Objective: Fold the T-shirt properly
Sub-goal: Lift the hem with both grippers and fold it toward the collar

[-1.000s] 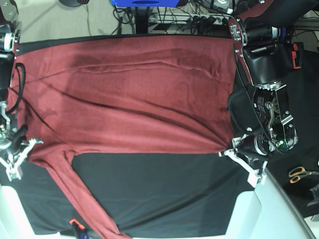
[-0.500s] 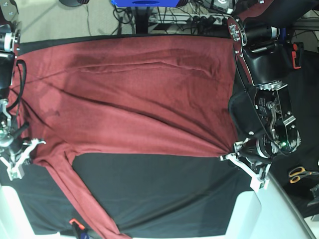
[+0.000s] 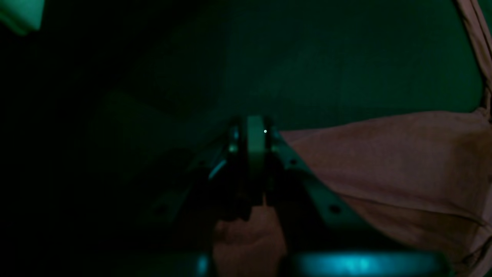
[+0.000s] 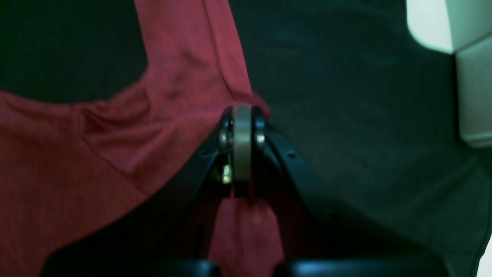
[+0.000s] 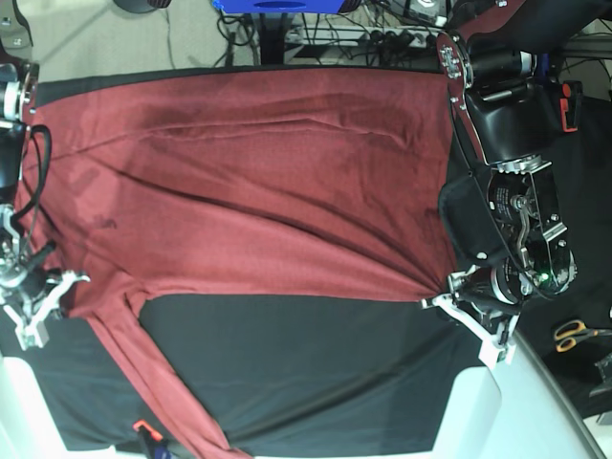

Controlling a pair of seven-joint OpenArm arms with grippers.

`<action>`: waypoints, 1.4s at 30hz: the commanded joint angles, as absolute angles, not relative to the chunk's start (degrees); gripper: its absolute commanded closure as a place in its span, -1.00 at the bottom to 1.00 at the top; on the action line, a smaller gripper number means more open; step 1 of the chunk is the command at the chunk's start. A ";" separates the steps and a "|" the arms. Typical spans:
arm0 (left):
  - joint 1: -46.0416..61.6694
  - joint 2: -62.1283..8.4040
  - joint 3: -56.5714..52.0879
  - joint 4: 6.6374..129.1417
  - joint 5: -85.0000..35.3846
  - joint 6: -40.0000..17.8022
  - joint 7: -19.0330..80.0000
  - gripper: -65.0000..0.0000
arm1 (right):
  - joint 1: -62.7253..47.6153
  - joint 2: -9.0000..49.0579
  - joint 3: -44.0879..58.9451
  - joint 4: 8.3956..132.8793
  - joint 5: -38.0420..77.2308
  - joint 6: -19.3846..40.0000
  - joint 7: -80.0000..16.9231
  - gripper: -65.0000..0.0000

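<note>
Your big brick-red long-sleeved T-shirt (image 5: 258, 182) lies spread across the far half of the black cloth table cover (image 5: 306, 363), near half bare but for a sleeve. Left gripper (image 5: 442, 295) pinches the hem corner tight; right gripper (image 5: 65, 285) is clamped on fabric by the sleeve.

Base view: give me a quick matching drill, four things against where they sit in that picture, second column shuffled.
Things:
1. brick-red long-sleeved T-shirt
2. left gripper
3. right gripper
4. orange-handled scissors

Places:
A. far right edge, off the cloth
B. pinching the shirt's near corner on the picture's right
C. spread across the far half of the black table cloth
D. pinching the shirt near the sleeve on the picture's left

Pairs: 1-C, 2-B, 3-D, 4-A
</note>
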State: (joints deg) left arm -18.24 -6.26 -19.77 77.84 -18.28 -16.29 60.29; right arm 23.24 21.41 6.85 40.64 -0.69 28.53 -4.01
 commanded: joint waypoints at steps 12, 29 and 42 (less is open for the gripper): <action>-15.96 -7.08 -19.74 80.04 -18.86 -16.40 59.38 1.00 | 24.57 24.13 7.08 41.36 -0.22 28.70 -2.77 1.00; -6.73 -8.57 -19.74 91.21 -29.93 -16.40 61.85 1.00 | 18.15 25.45 10.68 45.14 0.13 28.35 -8.57 1.00; -1.27 -8.31 -19.65 97.45 -30.46 -16.40 61.76 1.00 | 10.15 25.19 15.60 54.20 0.04 28.70 -12.62 1.00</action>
